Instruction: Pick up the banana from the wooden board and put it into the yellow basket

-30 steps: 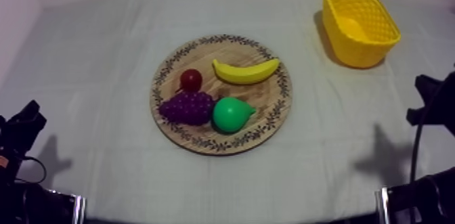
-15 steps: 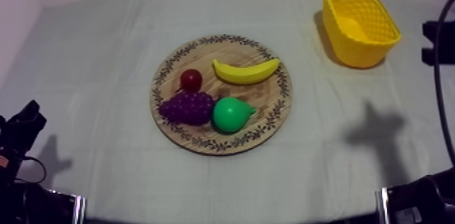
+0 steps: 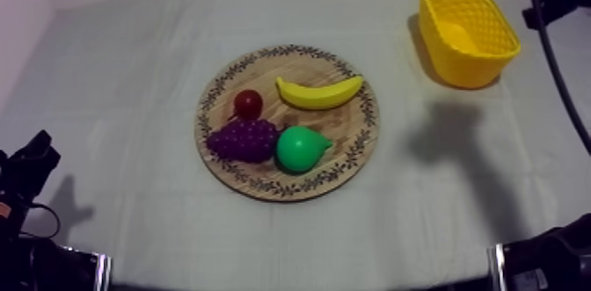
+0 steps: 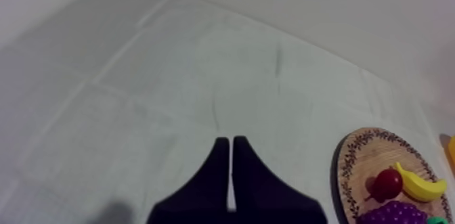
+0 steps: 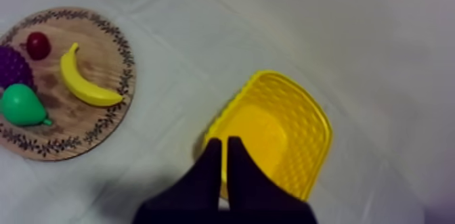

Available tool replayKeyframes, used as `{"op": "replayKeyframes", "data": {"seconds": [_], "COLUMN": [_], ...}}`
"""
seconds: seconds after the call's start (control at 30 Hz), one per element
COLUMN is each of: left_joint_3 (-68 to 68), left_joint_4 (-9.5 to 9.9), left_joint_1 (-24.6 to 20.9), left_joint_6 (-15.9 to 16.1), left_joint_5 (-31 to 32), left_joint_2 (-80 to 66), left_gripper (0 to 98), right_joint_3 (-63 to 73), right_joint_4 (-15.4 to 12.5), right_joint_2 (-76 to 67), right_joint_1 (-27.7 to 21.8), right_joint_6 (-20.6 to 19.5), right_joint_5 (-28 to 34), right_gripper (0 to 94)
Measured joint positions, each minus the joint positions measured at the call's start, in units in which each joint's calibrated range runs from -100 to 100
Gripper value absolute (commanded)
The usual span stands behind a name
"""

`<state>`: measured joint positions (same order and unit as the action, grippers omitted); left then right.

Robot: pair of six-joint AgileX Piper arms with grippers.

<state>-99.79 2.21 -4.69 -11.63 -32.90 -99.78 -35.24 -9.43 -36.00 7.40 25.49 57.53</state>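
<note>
Top view: the banana (image 3: 318, 93) lay on the wooden board (image 3: 352, 132); the yellow basket (image 3: 470, 70) was empty. Left wrist view: the left end effector (image 4: 231, 166) was narrow and empty. Right wrist view: the right end effector (image 5: 225, 166), narrow and empty, hung over the basket's rim, the banana well apart from it. Pick and drop both remained.

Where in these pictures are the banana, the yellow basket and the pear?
banana (image 3: 320, 93), top view, middle of its curved body.
yellow basket (image 3: 470, 70), top view, its near outer wall.
pear (image 3: 299, 149), top view, its round green body.
</note>
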Motion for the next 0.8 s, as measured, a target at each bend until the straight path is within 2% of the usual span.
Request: {"op": "replayKeyframes", "data": {"seconds": [0.4,0.6,0.8], "left_joint_3": [0.0,0.0,0.0], "left_joint_4": [0.0,0.0,0.0], "left_joint_1": [0.0,0.0,0.0], "left_joint_6": [0.0,0.0,0.0], "left_joint_5": [0.0,0.0,0.0], "left_joint_2": [0.0,0.0,0.0], "left_gripper": [0.1,0.1,0.1], "right_joint_3": [11.5,15.4,18.4], "right_joint_4": [-5.7,-6.6,-7.1], "right_joint_2": [12.5,18.1,22.6], "right_joint_1": [6.4,8.7,10.0], "right_joint_6": [4.7,6.2,6.9], "right_joint_5": [10.8,14.1,13.9], "right_gripper": [0.6,0.6,0.6]}}
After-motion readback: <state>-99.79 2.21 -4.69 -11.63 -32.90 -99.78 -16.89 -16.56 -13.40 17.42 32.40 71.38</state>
